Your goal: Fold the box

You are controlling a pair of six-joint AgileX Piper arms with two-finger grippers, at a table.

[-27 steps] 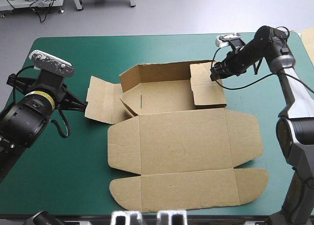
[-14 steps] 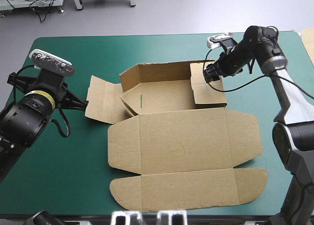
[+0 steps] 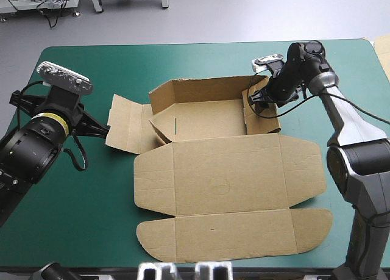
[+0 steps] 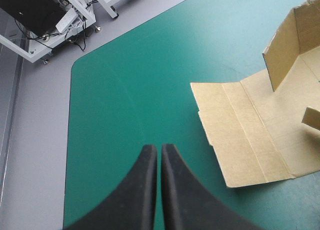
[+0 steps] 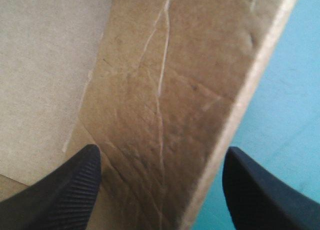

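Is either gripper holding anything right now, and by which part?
Nothing is held. The left gripper is shut on nothing above the teal-green cover; the right gripper stands open astride the right side flap of the brown cardboard box.

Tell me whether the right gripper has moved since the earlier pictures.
Yes. Against the table and its far edge, the right gripper has come leftward and slightly nearer, now astride the right flap of the box.

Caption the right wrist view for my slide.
Open right gripper straddling a flap of the brown box, teal-green cover beside it.
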